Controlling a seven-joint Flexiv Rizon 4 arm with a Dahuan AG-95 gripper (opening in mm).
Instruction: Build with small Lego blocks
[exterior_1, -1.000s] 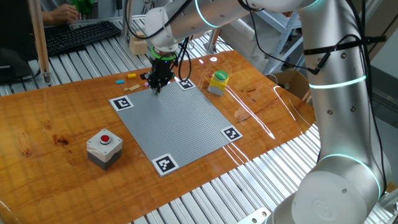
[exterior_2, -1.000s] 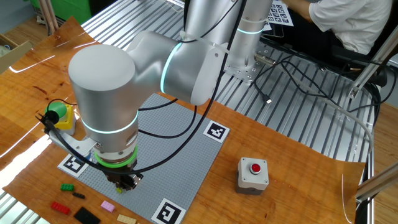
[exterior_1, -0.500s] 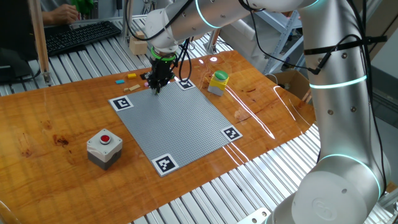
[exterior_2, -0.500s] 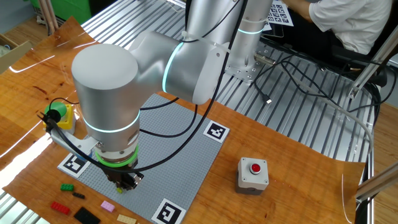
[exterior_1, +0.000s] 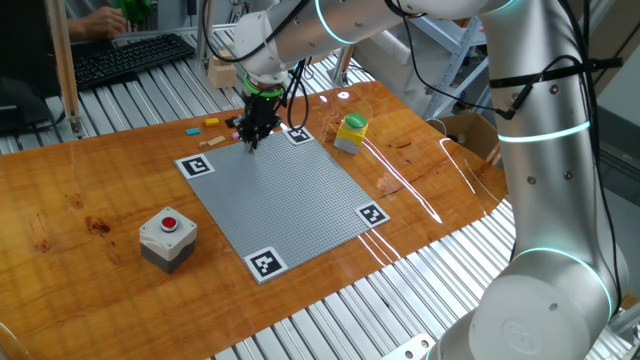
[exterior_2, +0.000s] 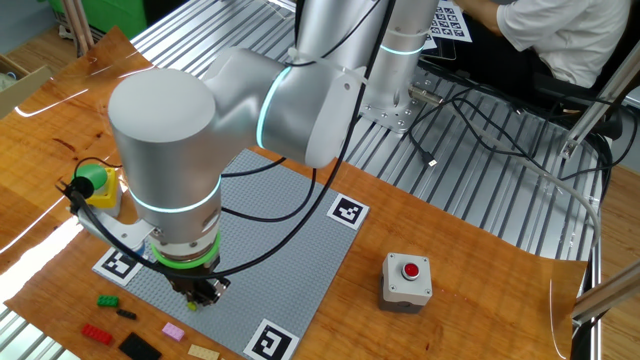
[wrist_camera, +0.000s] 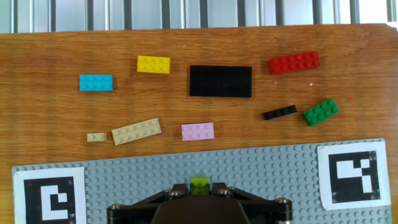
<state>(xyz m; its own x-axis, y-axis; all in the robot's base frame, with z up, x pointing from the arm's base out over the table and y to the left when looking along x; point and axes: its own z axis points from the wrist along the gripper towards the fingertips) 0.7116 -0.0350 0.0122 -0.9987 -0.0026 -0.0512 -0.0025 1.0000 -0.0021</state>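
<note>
Almost nothing has changed over the last second: in both fixed views the gripper (exterior_1: 252, 143) sits at the same spot on the far edge of the grey studded plate (exterior_1: 290, 200), the arm's big joint having shifted only slightly and returned. In the hand view the gripper (wrist_camera: 199, 194) is pinching a small yellow-green brick (wrist_camera: 199, 184) between its fingertips, right over the plate's studs near the edge that faces the loose pieces. That stillness, I judge, means the brick is being pressed or seated on the plate, not carried, so the placing step is at its end and release would come next. Beyond the plate edge, on the wooden table (wrist_camera: 50, 56), the other bricks lie untouched: from the held brick, a pink brick (wrist_camera: 198, 131) at 12 o'clock, a black plate piece (wrist_camera: 220, 81) farther out at 12, a yellow brick (wrist_camera: 153, 65) at 11, a long tan brick (wrist_camera: 136, 131) and a tiny tan piece (wrist_camera: 96, 137) at 10, a blue brick (wrist_camera: 96, 83) farther at 10, a thin black bar (wrist_camera: 279, 112) and a green brick (wrist_camera: 321, 112) at 2, a red brick (wrist_camera: 294, 62) at 1.
</note>
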